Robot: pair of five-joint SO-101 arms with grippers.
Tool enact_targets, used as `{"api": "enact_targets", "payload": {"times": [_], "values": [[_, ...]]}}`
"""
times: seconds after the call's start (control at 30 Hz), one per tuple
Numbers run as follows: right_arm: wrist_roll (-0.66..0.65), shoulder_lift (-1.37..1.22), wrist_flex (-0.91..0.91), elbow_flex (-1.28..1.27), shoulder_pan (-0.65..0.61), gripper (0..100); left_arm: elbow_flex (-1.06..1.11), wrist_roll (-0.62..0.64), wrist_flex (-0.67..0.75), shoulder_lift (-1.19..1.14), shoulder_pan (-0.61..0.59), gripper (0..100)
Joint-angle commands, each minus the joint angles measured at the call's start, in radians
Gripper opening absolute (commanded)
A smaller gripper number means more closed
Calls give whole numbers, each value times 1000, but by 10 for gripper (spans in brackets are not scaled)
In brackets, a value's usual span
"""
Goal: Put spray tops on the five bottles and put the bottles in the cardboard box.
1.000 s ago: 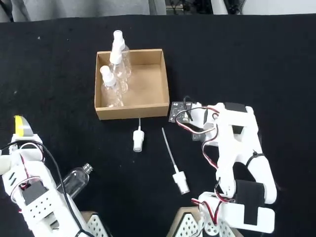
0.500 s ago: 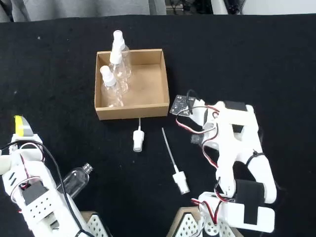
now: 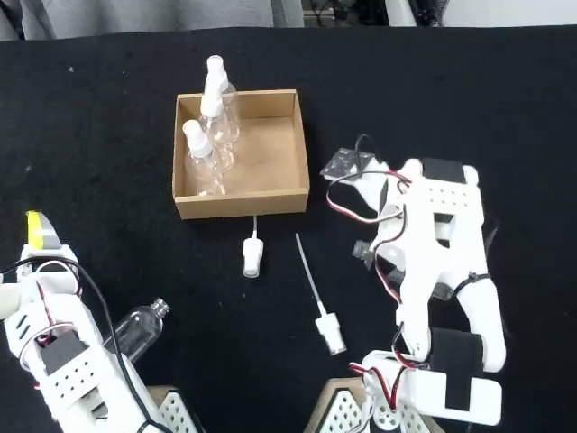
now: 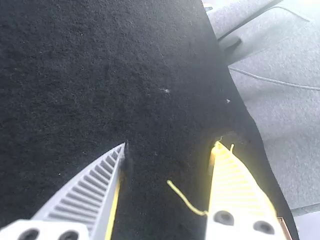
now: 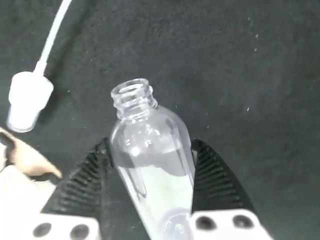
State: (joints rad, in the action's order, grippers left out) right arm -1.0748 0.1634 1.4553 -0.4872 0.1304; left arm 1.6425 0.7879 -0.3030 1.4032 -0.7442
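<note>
The right gripper pinched an uncapped clear bottle between its black jaws. The left gripper hung over the black tablecloth with its jaws spread. In the high view, the cardboard box sat upper left of centre and held three capped bottles. A spray top lay just below it, a second spray top lay near bottom centre, and another open bottle lay at lower left.

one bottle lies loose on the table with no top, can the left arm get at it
Probably yes: the left gripper is open and empty, and the bottle lies uncovered right beside that arm.
</note>
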Motion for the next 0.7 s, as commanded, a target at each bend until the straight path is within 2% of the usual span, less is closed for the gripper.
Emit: {"api": "enact_targets", "payload": {"times": [0.0,0.17,0.5,0.67], "values": [[51,5,78,96,-20,57,-62,2,2,15,-4,248],[129,10,152,163,-20,57,-62,2,2,15,-4,248],[315,266,157,170,-21,57,-62,2,2,15,-4,248],[354,318,155,174,-40,57,-62,2,2,15,-4,248]]}}
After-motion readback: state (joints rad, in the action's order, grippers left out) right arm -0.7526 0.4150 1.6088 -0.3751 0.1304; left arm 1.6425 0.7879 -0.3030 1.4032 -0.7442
